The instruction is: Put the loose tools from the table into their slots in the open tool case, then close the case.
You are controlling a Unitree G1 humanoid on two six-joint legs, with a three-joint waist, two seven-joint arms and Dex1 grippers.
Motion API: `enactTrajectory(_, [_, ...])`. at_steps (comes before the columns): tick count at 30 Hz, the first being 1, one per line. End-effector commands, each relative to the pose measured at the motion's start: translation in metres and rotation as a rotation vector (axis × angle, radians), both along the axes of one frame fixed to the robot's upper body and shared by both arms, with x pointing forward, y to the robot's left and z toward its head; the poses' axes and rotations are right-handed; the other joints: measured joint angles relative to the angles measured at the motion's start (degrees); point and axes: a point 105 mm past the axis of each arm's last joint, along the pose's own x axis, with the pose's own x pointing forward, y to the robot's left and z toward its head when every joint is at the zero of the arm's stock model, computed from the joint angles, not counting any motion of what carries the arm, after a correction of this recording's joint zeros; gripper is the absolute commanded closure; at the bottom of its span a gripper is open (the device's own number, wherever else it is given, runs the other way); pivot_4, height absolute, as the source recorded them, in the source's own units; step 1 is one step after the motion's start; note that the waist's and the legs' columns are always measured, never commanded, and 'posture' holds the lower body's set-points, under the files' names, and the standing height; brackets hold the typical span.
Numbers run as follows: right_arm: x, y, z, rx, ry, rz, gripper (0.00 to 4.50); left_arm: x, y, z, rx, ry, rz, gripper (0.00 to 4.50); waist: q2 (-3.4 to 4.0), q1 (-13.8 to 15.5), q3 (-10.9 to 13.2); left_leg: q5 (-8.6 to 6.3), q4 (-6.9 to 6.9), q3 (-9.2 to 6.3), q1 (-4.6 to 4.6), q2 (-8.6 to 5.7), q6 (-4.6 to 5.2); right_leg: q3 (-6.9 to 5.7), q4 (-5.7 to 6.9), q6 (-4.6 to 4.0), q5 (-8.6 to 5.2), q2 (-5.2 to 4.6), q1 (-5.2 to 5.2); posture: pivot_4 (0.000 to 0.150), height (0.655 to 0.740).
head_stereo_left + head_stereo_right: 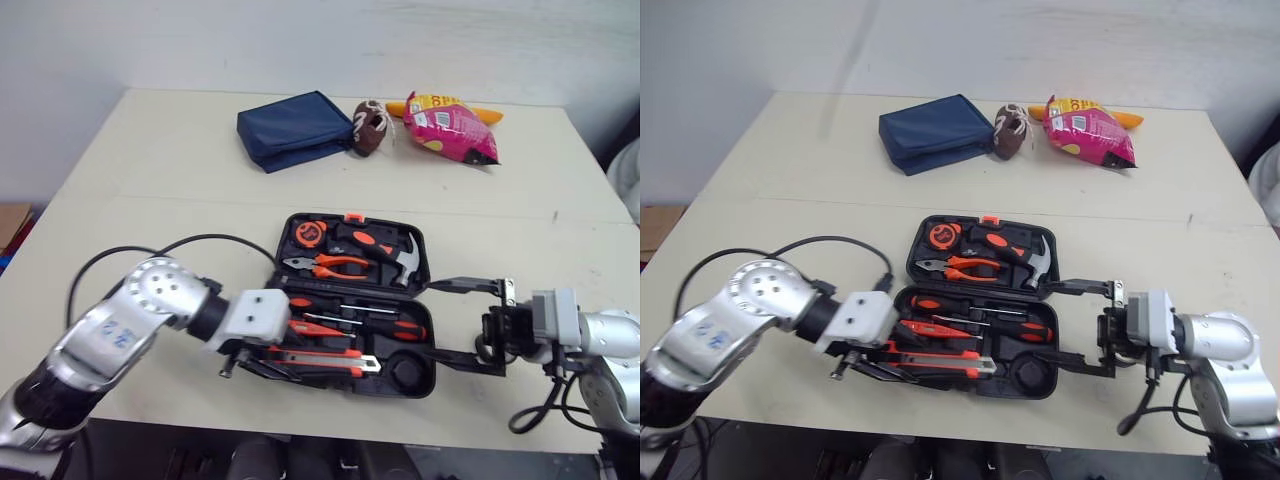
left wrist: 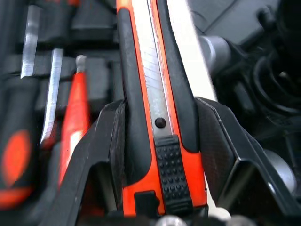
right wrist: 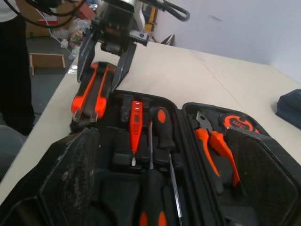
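The tool case (image 1: pixel 408 372) lies open near the front edge of the table (image 1: pixel 150 170). The left claw (image 2: pixel 161 108) is clamped on the knife (image 1: pixel 325 358) near its slider end, holding it low over the case's front row, so most of the knife's length sticks out unsupported. If the knife goes down tilted, it may ride up on the slot's ridge or on the screwdrivers (image 1: pixel 365 322) beside it, and the lid would not shut. The right claw (image 1: pixel 440 322) is spread wide at the case's right end. A nudge from it could shift the case toward the front edge.
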Motion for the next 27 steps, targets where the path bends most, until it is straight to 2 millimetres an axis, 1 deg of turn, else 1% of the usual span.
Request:
enactTrajectory(1, [-0.009, -0.007, 0.01, 0.007, -0.024, -0.015, 0.0, 0.012, -0.005, -0.006, 0.082, -0.029, 0.009, 2.97, 0.0, 0.14, 0.0, 0.01, 0.0, 0.0, 0.02, 0.0, 0.0, 0.02, 0.03, 0.0, 0.0, 0.0, 0.0, 0.15, 0.74])
enactTrajectory(2, [-0.01, -0.012, 0.009, 0.003, -0.015, -0.031, 0.0, 0.019, -0.006, -0.007, 0.093, -0.051, 0.031, 2.97, 0.0, 0.2, 0.0, 0.01, 0.01, -0.02, 0.03, -0.01, 0.01, 0.04, 0.05, 0.02, 0.01, 0.02, 0.02, 0.15, 0.74])
enactTrajectory(4, [-0.01, -0.017, 0.008, -0.003, -0.008, -0.059, 0.0, 0.024, -0.009, -0.006, 0.098, -0.057, 0.059, 2.97, -0.01, 0.15, 0.0, 0.03, 0.04, -0.02, 0.04, -0.02, 0.04, 0.09, 0.11, 0.04, 0.02, 0.04, 0.02, 0.15, 0.74])
enactTrajectory(7, [-0.007, -0.024, 0.008, 0.007, -0.008, -0.107, 0.0, 0.019, -0.007, -0.011, 0.141, -0.002, 0.066, 2.97, -0.01, 0.0, 0.0, 0.06, 0.05, -0.02, 0.06, -0.01, 0.03, 0.11, 0.16, 0.05, 0.03, 0.05, 0.02, 0.15, 0.74])
enactTrajectory(11, [0.0, -0.032, 0.007, 0.03, -0.022, -0.183, 0.0, 0.011, -0.015, -0.018, 0.161, 0.001, 0.014, 2.97, -0.01, 0.24, 0.0, 0.09, 0.04, -0.02, 0.06, -0.01, -0.02, 0.11, 0.18, 0.05, 0.02, 0.05, 0.01, 0.15, 0.74])
enactTrajectory(15, [-0.003, -0.033, 0.003, 0.023, -0.013, -0.181, 0.0, 0.011, -0.016, -0.021, 0.172, 0.004, 0.026, 2.97, 0.0, 0.49, 0.0, 0.09, 0.07, -0.03, 0.05, -0.02, -0.02, 0.12, 0.17, 0.05, 0.02, 0.04, 0.01, 0.15, 0.74])
enactTrajectory(19, [-0.004, -0.032, -0.001, 0.022, -0.009, -0.191, 0.0, 0.022, -0.017, -0.028, 0.178, -0.025, 0.094, 2.97, 0.0, 0.47, 0.0, 0.09, 0.09, -0.03, 0.06, -0.02, -0.02, 0.13, 0.2, 0.05, 0.02, 0.04, 0.02, 0.15, 0.74])
enactTrajectory(27, [-0.007, -0.031, -0.008, 0.024, 0.001, -0.192, 0.0, 0.027, -0.024, -0.029, 0.16, -0.054, 0.086, 2.97, 0.01, 0.59, -0.01, 0.09, 0.14, -0.03, 0.08, -0.04, 0.0, 0.14, 0.21, 0.06, 0.03, 0.02, 0.08, 0.15, 0.74])
